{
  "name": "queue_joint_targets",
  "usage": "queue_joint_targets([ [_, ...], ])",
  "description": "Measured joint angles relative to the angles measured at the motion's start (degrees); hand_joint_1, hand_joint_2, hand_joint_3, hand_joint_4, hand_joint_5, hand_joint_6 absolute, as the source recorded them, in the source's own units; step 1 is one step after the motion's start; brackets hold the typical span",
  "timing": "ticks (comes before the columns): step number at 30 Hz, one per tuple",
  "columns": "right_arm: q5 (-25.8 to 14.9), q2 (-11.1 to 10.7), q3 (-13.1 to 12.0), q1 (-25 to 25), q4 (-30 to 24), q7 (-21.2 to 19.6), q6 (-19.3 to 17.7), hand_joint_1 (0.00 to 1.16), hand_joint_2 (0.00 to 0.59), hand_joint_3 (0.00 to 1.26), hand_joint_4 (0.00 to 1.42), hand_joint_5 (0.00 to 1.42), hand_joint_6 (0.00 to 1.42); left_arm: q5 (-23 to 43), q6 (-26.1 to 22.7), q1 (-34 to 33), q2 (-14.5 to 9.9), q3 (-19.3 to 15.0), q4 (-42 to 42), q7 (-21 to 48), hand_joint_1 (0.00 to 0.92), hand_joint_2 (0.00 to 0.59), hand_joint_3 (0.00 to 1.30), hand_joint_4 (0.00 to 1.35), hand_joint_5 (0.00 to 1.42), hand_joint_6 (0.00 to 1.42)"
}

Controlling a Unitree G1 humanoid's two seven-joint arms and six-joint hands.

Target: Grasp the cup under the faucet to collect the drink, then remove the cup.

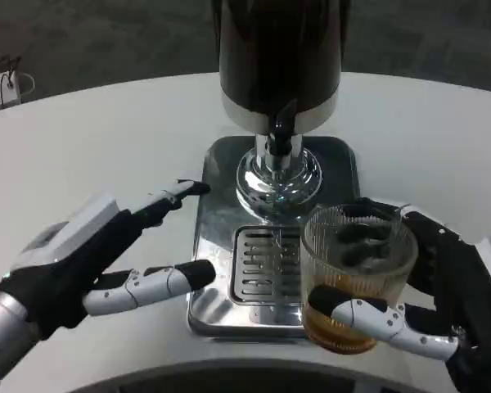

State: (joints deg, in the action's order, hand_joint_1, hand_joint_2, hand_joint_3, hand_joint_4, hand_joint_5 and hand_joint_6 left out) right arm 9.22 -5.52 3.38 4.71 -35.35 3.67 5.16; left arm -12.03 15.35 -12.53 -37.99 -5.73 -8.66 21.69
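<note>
A ribbed clear glass cup [357,274] with amber drink in its bottom is held by my right hand [442,307], whose fingers wrap its far side and front. The cup is in the air above the right edge of the steel drip tray [217,246], to the right of the grille [266,266] and off from under the black faucet [282,123] of the dark drink dispenser [278,57]. My left hand [90,262] hovers at the tray's left side, fingers spread and pointing right, holding nothing.
The white round table [106,139] stretches around the dispenser. A small white object [2,88] lies at the far left edge. The dispenser's chrome pedestal [278,180] stands at the tray's back.
</note>
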Motion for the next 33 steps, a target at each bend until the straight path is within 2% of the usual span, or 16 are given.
queue_joint_targets([
  [8,-2.15,-2.15,-2.41,2.26,-5.62,2.33,1.89,1.0,0.163,1.05,1.3,1.39,1.42,0.03,0.51,8.09,-0.09,-1.59,-8.76,0.19,0.0,0.077,0.08,0.0,0.02,0.16],
  [20,-4.05,-4.41,-3.94,3.43,-7.96,4.9,3.29,1.0,0.164,1.05,1.3,1.37,1.42,-0.4,-1.7,14.78,-0.13,-2.67,-19.39,1.67,0.0,0.072,0.0,0.0,0.0,0.01],
  [33,-4.33,-5.64,-4.89,3.45,-8.5,6.24,4.13,1.01,0.164,1.05,1.3,1.37,1.42,-5.0,-6.74,17.14,-1.29,-2.45,-25.97,6.06,0.0,0.069,0.0,0.0,0.0,0.0],
])
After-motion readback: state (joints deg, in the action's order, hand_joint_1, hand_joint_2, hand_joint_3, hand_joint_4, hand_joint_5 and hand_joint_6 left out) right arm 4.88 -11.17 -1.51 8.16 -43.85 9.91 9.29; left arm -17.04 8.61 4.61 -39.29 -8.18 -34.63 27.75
